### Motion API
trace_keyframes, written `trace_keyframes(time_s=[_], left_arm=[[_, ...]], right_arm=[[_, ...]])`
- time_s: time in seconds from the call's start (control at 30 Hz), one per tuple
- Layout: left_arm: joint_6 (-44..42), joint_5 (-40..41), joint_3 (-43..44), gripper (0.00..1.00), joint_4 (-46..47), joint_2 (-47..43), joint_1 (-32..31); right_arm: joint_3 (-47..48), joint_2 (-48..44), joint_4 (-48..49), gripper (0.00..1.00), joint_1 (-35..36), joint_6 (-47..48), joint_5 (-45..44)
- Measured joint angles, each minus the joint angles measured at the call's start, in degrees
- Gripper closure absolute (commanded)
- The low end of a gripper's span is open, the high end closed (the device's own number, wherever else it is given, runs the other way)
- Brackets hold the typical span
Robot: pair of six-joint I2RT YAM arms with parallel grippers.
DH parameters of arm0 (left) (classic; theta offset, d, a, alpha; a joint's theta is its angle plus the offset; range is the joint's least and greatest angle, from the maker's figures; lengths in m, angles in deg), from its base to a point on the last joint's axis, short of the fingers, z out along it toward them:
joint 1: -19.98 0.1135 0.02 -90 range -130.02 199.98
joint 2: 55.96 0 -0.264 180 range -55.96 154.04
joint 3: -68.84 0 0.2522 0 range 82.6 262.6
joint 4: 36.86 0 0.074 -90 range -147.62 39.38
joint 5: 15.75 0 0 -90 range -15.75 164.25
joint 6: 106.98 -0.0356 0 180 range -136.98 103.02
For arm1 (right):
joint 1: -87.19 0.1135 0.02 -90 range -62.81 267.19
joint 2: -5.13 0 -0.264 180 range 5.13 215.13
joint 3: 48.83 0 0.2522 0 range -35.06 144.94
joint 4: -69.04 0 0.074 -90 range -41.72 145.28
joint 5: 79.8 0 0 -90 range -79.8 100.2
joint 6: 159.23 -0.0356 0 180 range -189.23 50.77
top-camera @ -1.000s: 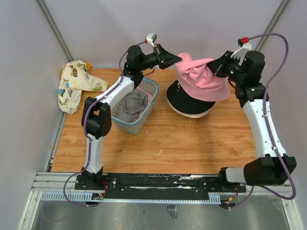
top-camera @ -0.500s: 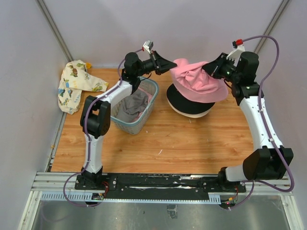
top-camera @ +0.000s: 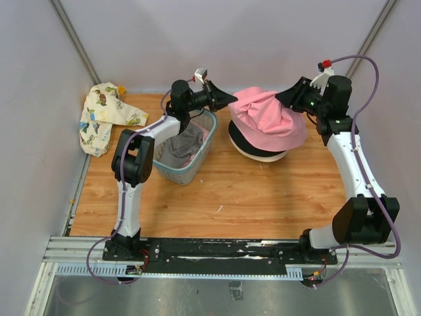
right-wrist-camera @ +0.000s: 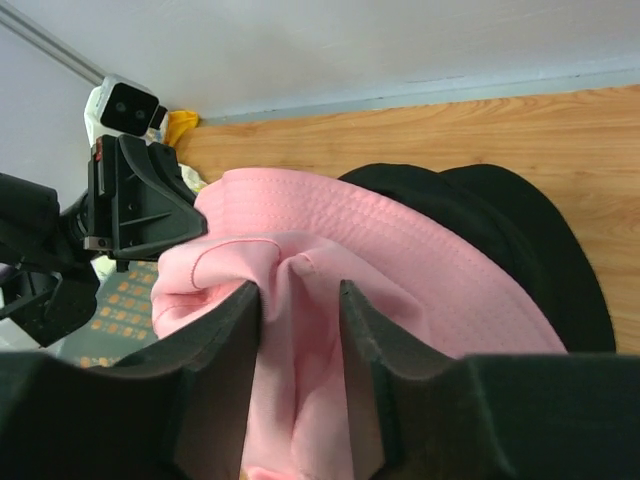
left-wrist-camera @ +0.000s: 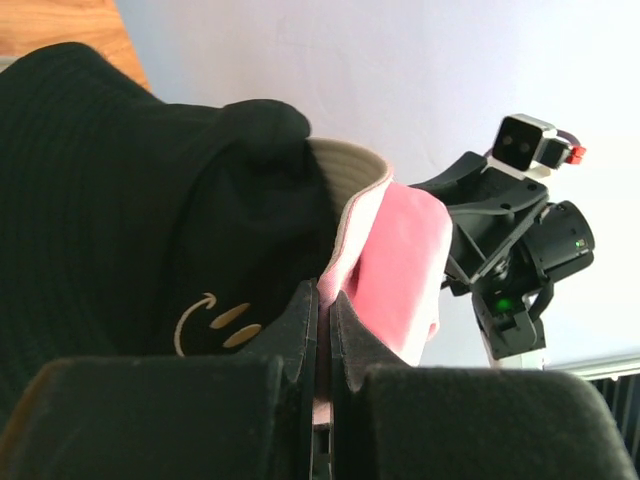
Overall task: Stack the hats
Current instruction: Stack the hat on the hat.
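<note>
While outstretched, left pincer (top-camera: 231, 99) on hat (top-camera: 268, 120).

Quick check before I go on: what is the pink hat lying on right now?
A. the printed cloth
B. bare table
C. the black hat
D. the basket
C: the pink hat is draped over the black hat, whose brim shows beneath it, and the basket stands apart to one side.

The upper hat (top-camera: 266, 118) lies on the lower hat (top-camera: 253, 147) at the back of the table (top-camera: 263, 197). Left of them a basket (top-camera: 192, 172) holds clothes (top-camera: 181, 145); a cloth (top-camera: 105, 115) lies farther left.
</note>
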Motion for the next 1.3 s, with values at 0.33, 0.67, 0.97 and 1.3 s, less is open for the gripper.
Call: trace_keyframes(time_s=[0.33, 0.67, 0.97, 1.3], left_arm=[[-2.34, -0.57, 1.42, 0.99, -4.94, 3.82, 0.11], [-3.56, -0.87, 2.40, 0.99, -7.34, 4.02, 0.11], [-3.96, -0.98, 5.29, 0.99, -8.90, 5.57, 0.11], [-4.15, -2.14, 11.91, 0.99, -10.93, 9.57, -0.07]], right_arm=[[-2.82, -3.61, 0.09, 0.32, -1.18, -0.37, -2.21], [-15.50, -10.40, 8.00, 0.29, -9.88, -7.54, -1.81], [-22.21, -3.58, 21.31, 0.29, -12.98, -15.28, 4.44], [-21.81, 3.89, 36.81, 0.29, -14.21, -22.14, 12.33]])
